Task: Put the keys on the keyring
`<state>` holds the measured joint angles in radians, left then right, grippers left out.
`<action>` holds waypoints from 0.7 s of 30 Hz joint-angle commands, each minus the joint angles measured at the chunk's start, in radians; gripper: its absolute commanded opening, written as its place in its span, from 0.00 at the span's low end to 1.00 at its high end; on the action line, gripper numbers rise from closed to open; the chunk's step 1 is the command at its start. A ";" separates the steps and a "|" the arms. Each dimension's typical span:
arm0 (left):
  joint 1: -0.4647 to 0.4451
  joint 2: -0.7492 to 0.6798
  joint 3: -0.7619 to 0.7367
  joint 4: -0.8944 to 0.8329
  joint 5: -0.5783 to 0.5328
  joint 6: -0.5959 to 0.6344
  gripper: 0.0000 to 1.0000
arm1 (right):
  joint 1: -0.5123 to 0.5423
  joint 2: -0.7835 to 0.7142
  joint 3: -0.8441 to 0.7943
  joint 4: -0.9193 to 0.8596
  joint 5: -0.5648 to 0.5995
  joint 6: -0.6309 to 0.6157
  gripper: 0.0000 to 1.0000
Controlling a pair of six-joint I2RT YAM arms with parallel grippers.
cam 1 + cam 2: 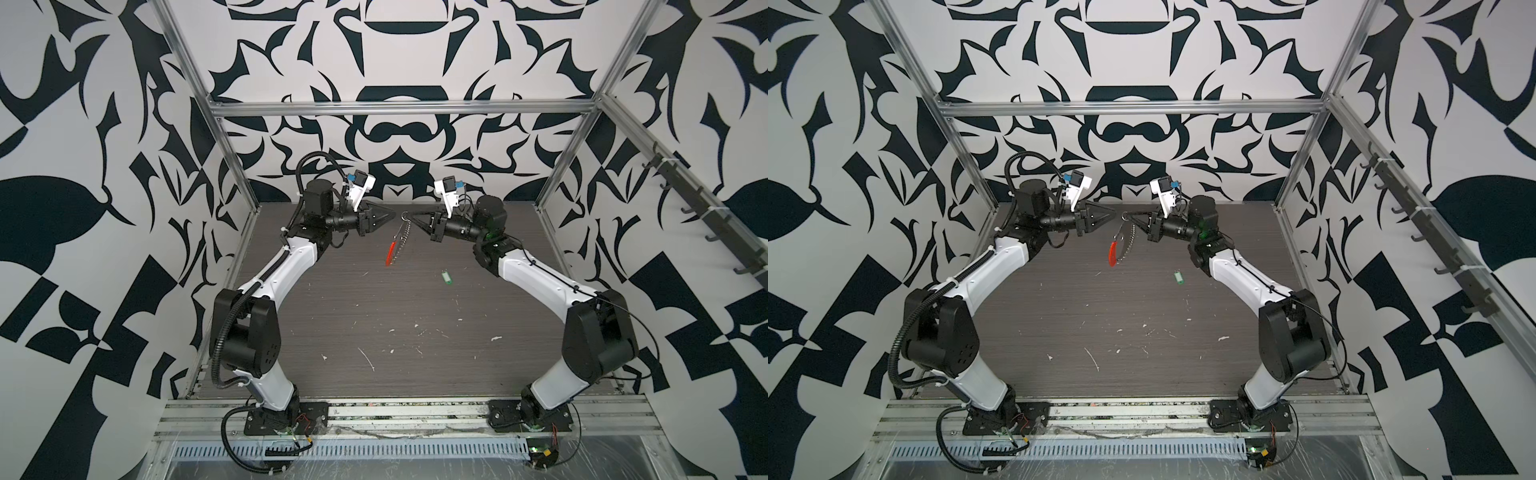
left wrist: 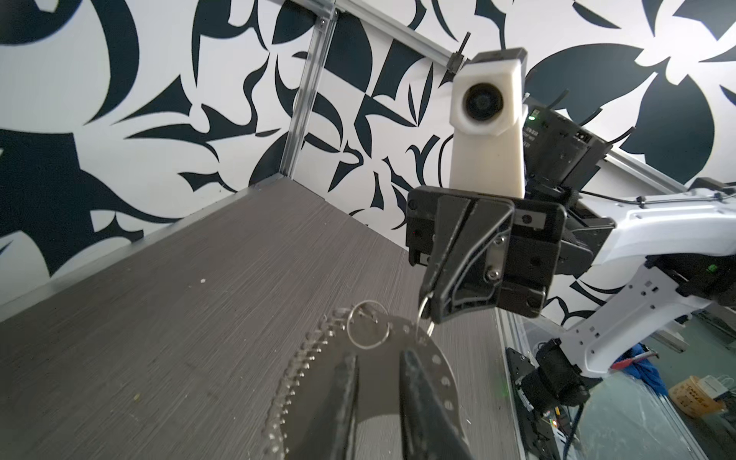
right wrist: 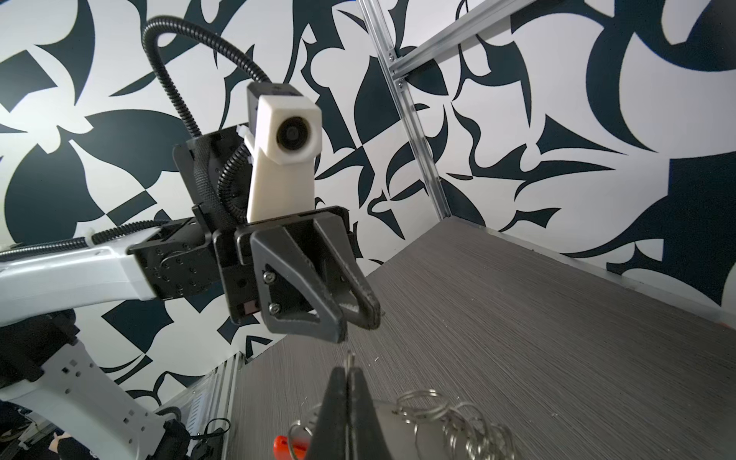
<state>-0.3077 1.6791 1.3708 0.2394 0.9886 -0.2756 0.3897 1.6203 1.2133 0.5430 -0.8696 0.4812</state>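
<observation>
In both top views the keyring (image 1: pixel 401 241) (image 1: pixel 1128 239) hangs in the air over the far middle of the table, its red segment (image 1: pixel 390 253) (image 1: pixel 1112 254) lowest. My right gripper (image 1: pixel 410 216) (image 1: pixel 1130 216) is shut on a small ring at its top; the right wrist view shows the right gripper (image 3: pixel 347 370) pinching that wire, with silvery rings (image 3: pixel 438 414) below. My left gripper (image 1: pixel 392 215) (image 1: pixel 1114 214) faces it close by, jaws slightly apart and holding nothing. In the left wrist view the left gripper (image 2: pixel 380 354) shows that gap. The keys, a green tag (image 1: pixel 448 277) (image 1: pixel 1178 279), lie on the table to the right.
The grey wood-grain table (image 1: pixel 353 316) carries small white flecks. Metal frame posts (image 1: pixel 232 153) and patterned walls close in the back and sides. A rail with black hooks (image 1: pixel 706 216) runs along the right wall.
</observation>
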 commanded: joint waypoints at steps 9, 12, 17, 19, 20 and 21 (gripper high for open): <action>-0.016 0.041 -0.012 0.207 0.064 -0.178 0.25 | 0.015 -0.014 0.029 0.107 -0.011 0.032 0.00; -0.019 0.042 -0.017 0.207 0.072 -0.186 0.25 | 0.014 -0.007 0.033 0.119 -0.006 0.043 0.00; -0.016 0.027 -0.036 0.210 0.069 -0.188 0.28 | 0.014 -0.003 0.035 0.132 -0.003 0.058 0.00; -0.013 0.021 -0.040 0.210 0.067 -0.187 0.31 | 0.014 -0.005 0.035 0.128 -0.001 0.054 0.00; -0.011 0.017 -0.042 0.210 0.066 -0.188 0.31 | 0.014 -0.005 0.037 0.122 -0.002 0.050 0.00; -0.011 0.014 -0.044 0.210 0.065 -0.189 0.31 | 0.013 -0.005 0.038 0.121 0.001 0.048 0.00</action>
<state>-0.3195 1.7161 1.3441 0.4252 1.0344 -0.4572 0.3988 1.6318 1.2133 0.5880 -0.8684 0.5247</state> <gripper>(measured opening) 0.310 0.047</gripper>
